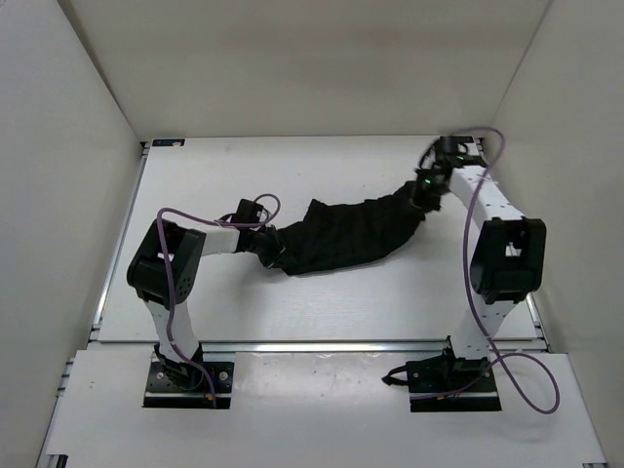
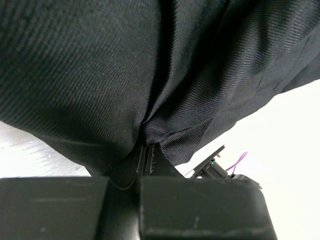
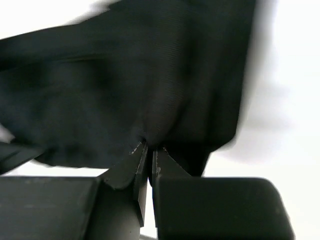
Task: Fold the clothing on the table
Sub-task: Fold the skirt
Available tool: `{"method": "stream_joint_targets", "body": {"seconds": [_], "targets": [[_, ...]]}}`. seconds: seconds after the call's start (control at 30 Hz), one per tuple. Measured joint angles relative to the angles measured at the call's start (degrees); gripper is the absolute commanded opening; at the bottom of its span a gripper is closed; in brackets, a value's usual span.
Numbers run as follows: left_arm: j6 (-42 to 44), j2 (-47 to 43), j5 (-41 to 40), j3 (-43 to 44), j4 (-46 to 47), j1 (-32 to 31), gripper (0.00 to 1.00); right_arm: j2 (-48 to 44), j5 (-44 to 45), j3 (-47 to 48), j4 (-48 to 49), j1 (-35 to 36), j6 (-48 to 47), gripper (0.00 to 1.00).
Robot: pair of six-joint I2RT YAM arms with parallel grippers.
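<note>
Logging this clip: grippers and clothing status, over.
Left gripper shut on clothing. Right gripper shut on its other end. Clothing bunched between them. Nothing obstructing.

A lab test cell: white panels enclose the rail-edged table.

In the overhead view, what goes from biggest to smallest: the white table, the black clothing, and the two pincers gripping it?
1. The table, the largest.
2. The clothing, a long bunched strip.
3. The left pincer and right pincer: both small and alike, tips lost in black cloth, so unranked.
</note>
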Motion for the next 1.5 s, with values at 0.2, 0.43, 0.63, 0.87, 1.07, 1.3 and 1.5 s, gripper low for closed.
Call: {"method": "stream_joint_targets", "body": {"seconds": [0.2, 0.43, 0.63, 0.87, 1.07, 1.3, 1.5], "targets": [[-1.4, 0.1, 0.1, 0.0, 0.3, 0.7, 0.06, 0.6, 3.8, 13.9, 0.7, 28.3, -1.2, 0.0], [-1.1, 0.1, 0.2, -0.3, 1.0, 2.9, 0.12, 10.5, 1.5, 16.9, 4.2, 47.2, -0.8, 0.0], [-0.6, 0.0, 2.2, -1.8, 2.0, 4.4, 0.15, 18.4, 1.8, 15.4, 4.4, 47.1, -0.1, 0.0], [0.2, -2.0, 2.4, -4.6, 3.1, 5.3, 0.01, 18.2, 4.4, 15.5, 4.6, 47.2, 3.6, 0.0], [0.5, -2.3, 3.4, -5.3, 2.8, 6.1, 0.09, 14.0, 7.4, 13.5, 3.9, 43.4, 6.7, 0.0], [0.6, -2.5, 3.4, -5.3, 2.1, 6.1, 0.14, 14.0, 9.5, 15.0, 2.8, 43.0, 6.9, 0.0], [0.8, -2.6, 3.7, -5.3, 1.2, 6.2, 0.24, 15.1, 4.1, 17.0, 3.4, 45.8, 4.3, 0.06]]}}
